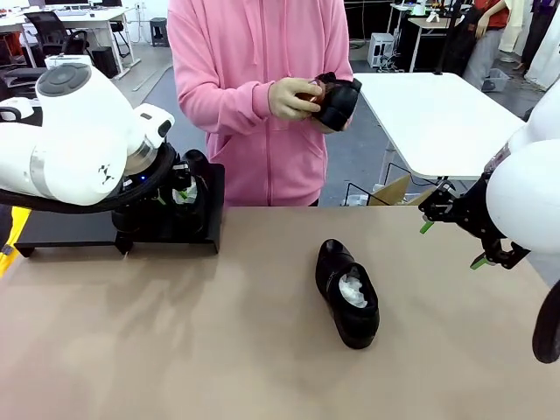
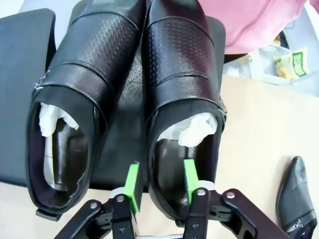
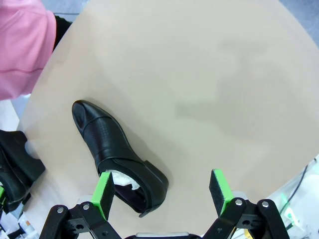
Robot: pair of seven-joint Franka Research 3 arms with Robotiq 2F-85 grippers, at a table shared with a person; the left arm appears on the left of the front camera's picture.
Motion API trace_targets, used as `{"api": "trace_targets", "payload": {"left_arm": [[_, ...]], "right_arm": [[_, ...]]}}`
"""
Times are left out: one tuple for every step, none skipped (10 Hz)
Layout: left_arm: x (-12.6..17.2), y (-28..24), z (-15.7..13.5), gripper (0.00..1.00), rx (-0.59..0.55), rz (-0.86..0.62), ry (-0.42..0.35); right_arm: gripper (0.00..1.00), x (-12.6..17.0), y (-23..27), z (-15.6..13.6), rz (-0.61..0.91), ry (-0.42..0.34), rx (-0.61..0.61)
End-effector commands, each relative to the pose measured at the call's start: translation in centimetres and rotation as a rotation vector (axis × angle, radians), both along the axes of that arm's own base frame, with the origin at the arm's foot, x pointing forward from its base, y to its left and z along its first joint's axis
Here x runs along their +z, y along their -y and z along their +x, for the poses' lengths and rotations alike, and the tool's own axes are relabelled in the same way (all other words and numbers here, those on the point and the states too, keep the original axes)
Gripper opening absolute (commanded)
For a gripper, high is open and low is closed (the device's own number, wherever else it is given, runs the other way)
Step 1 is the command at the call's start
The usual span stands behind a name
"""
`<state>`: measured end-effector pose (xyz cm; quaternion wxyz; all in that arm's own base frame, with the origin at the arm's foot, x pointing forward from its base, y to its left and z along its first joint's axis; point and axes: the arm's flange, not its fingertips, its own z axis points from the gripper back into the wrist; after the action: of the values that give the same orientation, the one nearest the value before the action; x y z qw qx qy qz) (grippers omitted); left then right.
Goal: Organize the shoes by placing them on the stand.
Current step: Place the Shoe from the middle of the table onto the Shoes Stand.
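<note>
SHOE STAND, HALF FILLED: Two glossy black dress shoes, the left-hand shoe [image 2: 70,99] and the right-hand shoe [image 2: 182,79], sit side by side on the matte-black stand [image 2: 25,74]. Their toes point toward the top of the left wrist view and their heels reach past the stand's near edge. My left gripper [image 2: 160,172] stands astride the right-hand shoe's heel wall, one green pad [image 2: 191,174] inside and one outside, jaws parted and not clamped on the leather. My right gripper [image 1: 451,244] hangs wide open and empty at the right of the front view. A third shoe [image 1: 348,293] lies on the tan table [image 1: 175,350] at centre frame. A person's hand [image 1: 293,98] holds a fourth shoe [image 1: 337,98] at top centre.

The risk, as I judge it, is a crooked lift. The inside pad could catch the heel collar (white paper stuffing lies just beyond it) and drag the overhanging shoe off the stand or into its neighbour.

In the front view my own arm covers the stand, so I read the gap between pad and leather from the left wrist view. The right wrist view gives the third shoe from above, heel at bottom centre.
</note>
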<state>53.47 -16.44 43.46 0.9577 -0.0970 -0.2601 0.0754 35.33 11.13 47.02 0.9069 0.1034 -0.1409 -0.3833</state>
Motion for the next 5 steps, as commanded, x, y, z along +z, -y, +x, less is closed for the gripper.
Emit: {"api": "trace_targets", "payload": {"left_arm": [[0.6, -0.2, 0.2, 0.88, -0.008, 0.006, 0.011], [1.0, -0.2, -0.2, 0.88, 0.004, 0.011, 0.015], [1.9, -0.1, -1.3, 0.88, 0.008, 0.007, 0.025], [2.8, 0.3, -3.0, 0.88, 0.000, 0.009, 0.027], [0.9, -0.1, -0.2, 0.88, 0.000, 0.000, 0.016]], "right_arm": [[1.00, 0.1, 0.1, 0.2, 0.004, 0.014, 0.014], [1.00, 0.1, 0.1, 0.2, 0.004, 0.014, 0.014], [1.00, 0.1, 0.1, 0.2, 0.004, 0.014, 0.014], [1.00, 0.1, 0.1, 0.2, 0.004, 0.014, 0.014], [1.00, 0.1, 0.1, 0.2, 0.004, 0.014, 0.014]]}}
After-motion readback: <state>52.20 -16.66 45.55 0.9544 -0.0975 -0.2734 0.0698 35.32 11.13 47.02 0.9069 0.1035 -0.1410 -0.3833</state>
